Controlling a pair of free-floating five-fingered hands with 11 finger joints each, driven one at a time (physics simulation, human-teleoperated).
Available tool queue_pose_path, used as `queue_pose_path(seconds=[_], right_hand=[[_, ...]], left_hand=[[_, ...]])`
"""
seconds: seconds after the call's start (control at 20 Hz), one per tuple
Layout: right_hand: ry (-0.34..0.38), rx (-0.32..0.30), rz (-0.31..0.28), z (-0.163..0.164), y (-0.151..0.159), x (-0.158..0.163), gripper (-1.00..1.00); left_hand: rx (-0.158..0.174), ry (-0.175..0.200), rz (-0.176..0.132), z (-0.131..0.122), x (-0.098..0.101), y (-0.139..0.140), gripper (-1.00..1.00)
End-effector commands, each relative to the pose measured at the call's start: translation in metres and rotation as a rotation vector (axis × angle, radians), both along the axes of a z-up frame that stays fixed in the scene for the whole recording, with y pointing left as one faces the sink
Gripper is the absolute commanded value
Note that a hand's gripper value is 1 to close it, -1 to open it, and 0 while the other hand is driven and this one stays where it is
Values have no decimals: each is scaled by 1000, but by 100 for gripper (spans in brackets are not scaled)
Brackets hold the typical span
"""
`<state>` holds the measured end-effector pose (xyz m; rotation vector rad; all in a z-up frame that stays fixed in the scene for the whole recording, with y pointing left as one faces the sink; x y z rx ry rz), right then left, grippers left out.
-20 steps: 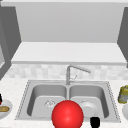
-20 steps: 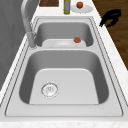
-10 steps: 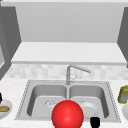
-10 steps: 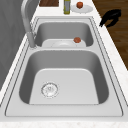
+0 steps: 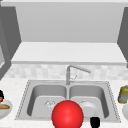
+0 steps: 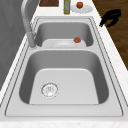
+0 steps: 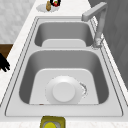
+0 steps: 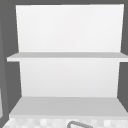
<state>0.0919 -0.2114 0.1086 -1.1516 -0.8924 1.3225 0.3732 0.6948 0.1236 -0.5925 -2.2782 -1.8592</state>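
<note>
A robot hand (image 6: 111, 17) hovers over the near tabletop (image 6: 113, 57) edge, beside the right sink basin (image 5: 86, 93); its fingers seem loosely curled and hold nothing, though that is hard to judge. Nearest it, a white plate (image 7: 64, 93) lies in that basin. A red ball (image 5: 67, 115) sits in the foreground, left of the robot hand.

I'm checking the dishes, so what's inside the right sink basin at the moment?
In the right basin a white plate lies upside down on the floor, partly over the drain. A small reddish thing sits by it. Whatever is under the plate is hidden.
</note>
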Motion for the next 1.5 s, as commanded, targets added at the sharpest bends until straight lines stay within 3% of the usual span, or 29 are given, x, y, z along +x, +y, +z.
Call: queue_pose_path(seconds=[0.0, 0.1, 0.25, 0.45, 0.6, 0.8, 0.85, 0.9, 1.0, 1.15, 1.3, 1.45], right_hand=[[0, 0, 0, 0, 0, 0, 0], [0, 0, 0, 0, 0, 0, 0], [0, 0, 0, 0, 0, 0, 0], [0, 0, 0, 0, 0, 0, 0], [0, 0, 0, 0, 0, 0, 0], [0, 0, 0, 0, 0, 0, 0], [0, 0, 0, 0, 0, 0, 0], [0, 0, 0, 0, 0, 0, 0], [0, 0, 0, 0, 0, 0, 0], [0, 0, 0, 0, 0, 0, 0], [0, 0, 0, 0, 0, 0, 0], [0, 0, 0, 0, 0, 0, 0]], left_hand=[[-6, -51, 0, -11, 24, 0, 100], [-17, -73, 1, -16, 23, 0, 100], [-38, -124, 4, -17, 1, 7, 100], [-35, -152, 15, -17, -17, 12, 100], [-37, -138, 15, -17, -25, 18, 100], [-41, -98, 19, -19, -20, 21, 100], [-40, -98, 19, -20, -20, 20, -100], [-55, -81, 41, -18, -21, 21, -100], [-54, -75, 32, -16, -20, 21, -100], [-38, -110, 23, -10, -19, 26, -100], [-50, -128, 15, -4, -18, 28, -100], [-24, -111, 3, 10, -18, 19, -100]])
